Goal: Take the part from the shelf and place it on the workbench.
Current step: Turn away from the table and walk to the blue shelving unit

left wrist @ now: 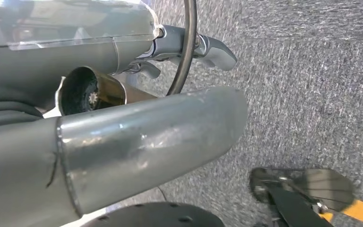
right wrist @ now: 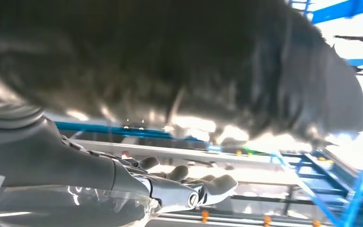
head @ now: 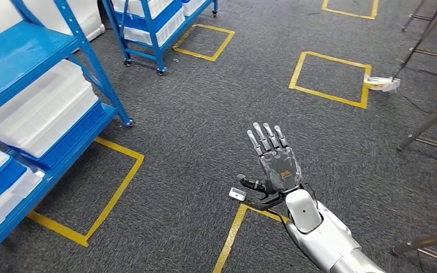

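Note:
In the left wrist view my left hand (left wrist: 123,137) hangs low over the carpet, and a short metal tube (left wrist: 92,92) with a dark hollow end, the part, sits between its thick grey thumb and its curled fingers (left wrist: 208,49). My right hand (head: 274,162) is raised over the floor in the head view. Its fingers are straight and spread, with nothing in it. The right wrist view shows those fingers (right wrist: 189,187) stretched out toward blurred blue racks.
A blue shelf (head: 40,108) with white bins stands at the left, and a second wheeled blue rack (head: 153,28) at the back. Yellow tape squares (head: 330,77) mark the grey carpet. Tripod legs (head: 427,125) stand at the right.

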`<state>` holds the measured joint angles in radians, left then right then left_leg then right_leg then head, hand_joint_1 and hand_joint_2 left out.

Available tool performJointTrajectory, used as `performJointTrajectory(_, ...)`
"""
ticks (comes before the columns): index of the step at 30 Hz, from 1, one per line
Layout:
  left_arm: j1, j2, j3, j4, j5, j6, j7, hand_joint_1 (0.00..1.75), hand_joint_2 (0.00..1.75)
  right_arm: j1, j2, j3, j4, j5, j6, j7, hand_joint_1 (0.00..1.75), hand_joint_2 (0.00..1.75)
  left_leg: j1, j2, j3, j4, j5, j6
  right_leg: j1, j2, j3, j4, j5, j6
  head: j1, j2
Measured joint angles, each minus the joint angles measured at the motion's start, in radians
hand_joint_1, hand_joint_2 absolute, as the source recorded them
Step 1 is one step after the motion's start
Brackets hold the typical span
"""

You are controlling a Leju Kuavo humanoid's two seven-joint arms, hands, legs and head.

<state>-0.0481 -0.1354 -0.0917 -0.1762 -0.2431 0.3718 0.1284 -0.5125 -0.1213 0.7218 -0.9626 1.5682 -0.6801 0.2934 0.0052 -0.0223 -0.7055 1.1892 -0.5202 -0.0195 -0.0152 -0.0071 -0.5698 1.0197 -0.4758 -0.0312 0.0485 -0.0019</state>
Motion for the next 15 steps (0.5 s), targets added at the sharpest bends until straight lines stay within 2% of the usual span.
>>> performJointTrajectory(1,-0.001,0.0,0.0,0.0,0.0,0.0,0.0,0.0,0.0,0.001,0.0,0.0,0.001,0.0,0.0,0.0,0.0,0.0,0.002,0.009,-0.03,0.065,-0.026,-0.003,0.002,-0.016,-0.001,0.001,-0.001,-0.001,0.0,0.0)
performJointTrajectory(2,-0.001,0.0,0.0,0.0,0.0,0.0,0.0,0.0,0.0,0.002,0.0,0.0,0.001,0.0,0.0,0.0,0.0,0.0,0.004,0.012,-0.049,0.106,-0.037,-0.006,0.003,-0.032,-0.002,0.002,-0.002,-0.001,0.0,0.0)
performJointTrajectory(3,0.0,0.0,0.0,0.0,0.0,0.0,0.0,0.0,0.0,0.002,0.0,0.0,0.002,0.0,0.0,0.0,0.0,0.0,0.004,0.015,-0.047,0.105,-0.027,-0.007,0.003,-0.047,-0.001,0.003,-0.004,-0.001,0.0,0.0)
performJointTrajectory(4,0.001,0.0,0.0,0.0,0.0,0.0,0.0,0.0,0.0,0.002,0.0,0.0,0.002,0.0,0.0,0.0,0.0,0.0,0.005,0.021,-0.024,0.065,-0.001,-0.007,0.004,-0.061,0.0,0.004,-0.006,0.001,0.0,0.0)
performJointTrajectory(5,0.002,0.0,0.0,0.0,0.0,0.0,0.0,0.0,0.0,0.002,0.0,0.0,0.001,0.0,0.0,0.0,0.0,0.0,0.004,0.037,0.017,-0.007,0.033,-0.005,0.004,-0.074,0.002,0.004,-0.008,0.003,0.0,0.0)
performJointTrajectory(7,0.0,0.0,0.0,0.0,-0.001,0.0,-0.001,0.0,0.0,0.001,0.0,0.0,0.001,0.0,0.0,-0.001,0.0,0.0,-0.005,0.085,0.09,-0.137,0.076,0.008,0.009,-0.096,0.008,0.005,-0.014,0.011,0.0,0.0)
performJointTrajectory(8,-0.001,0.0,0.0,0.0,-0.002,0.001,-0.001,0.0,0.0,0.001,0.0,0.0,0.001,0.0,0.0,-0.001,0.0,0.0,-0.009,0.099,0.107,-0.169,0.083,0.014,0.012,-0.107,0.01,0.006,-0.017,0.016,0.001,0.0)
performJointTrajectory(9,-0.002,0.0,0.0,0.0,-0.003,0.001,-0.002,0.0,0.0,0.001,0.0,0.0,0.001,0.0,0.0,-0.001,0.0,0.0,-0.013,0.1,0.109,-0.177,0.082,0.02,0.014,-0.117,0.012,0.005,-0.018,0.02,0.001,0.0)
performJointTrajectory(10,-0.002,0.0,0.0,0.0,-0.005,0.002,-0.003,0.0,0.0,0.0,0.001,-0.001,0.001,0.0,0.0,-0.002,0.0,0.0,-0.012,0.085,0.107,-0.179,0.084,0.026,0.015,-0.127,0.015,0.004,-0.019,0.025,0.001,0.0)
performJointTrajectory(11,0.0,0.0,0.0,0.0,-0.007,0.002,-0.003,0.0,0.0,-0.001,0.001,-0.001,0.001,0.0,0.0,-0.004,0.0,0.0,-0.01,0.073,0.108,-0.183,0.087,0.031,0.013,-0.126,0.016,0.006,-0.024,0.031,0.001,0.0)
performJointTrajectory(12,0.0,0.0,0.0,0.0,-0.009,0.003,-0.003,0.0,0.0,-0.002,0.001,-0.003,0.001,0.0,0.0,-0.006,0.0,0.0,-0.007,0.061,0.109,-0.187,0.09,0.037,0.011,-0.106,0.012,0.018,-0.035,0.036,0.001,0.0)
performJointTrajectory(13,0.0,0.0,0.0,0.0,-0.01,0.003,-0.003,0.0,0.0,-0.002,0.001,-0.007,0.001,0.0,0.0,-0.007,0.0,0.0,-0.003,0.049,0.111,-0.192,0.094,0.043,0.008,-0.076,0.0,0.047,-0.055,0.04,0.001,0.0)
performJointTrajectory(15,-0.003,-0.002,0.0,0.0,-0.011,0.004,-0.003,0.0,0.0,0.001,-0.001,-0.016,0.003,0.0,0.0,-0.011,0.0,0.0,-0.001,0.025,0.111,-0.194,0.097,0.05,0.003,-0.011,-0.054,0.163,-0.116,0.044,0.002,0.0)
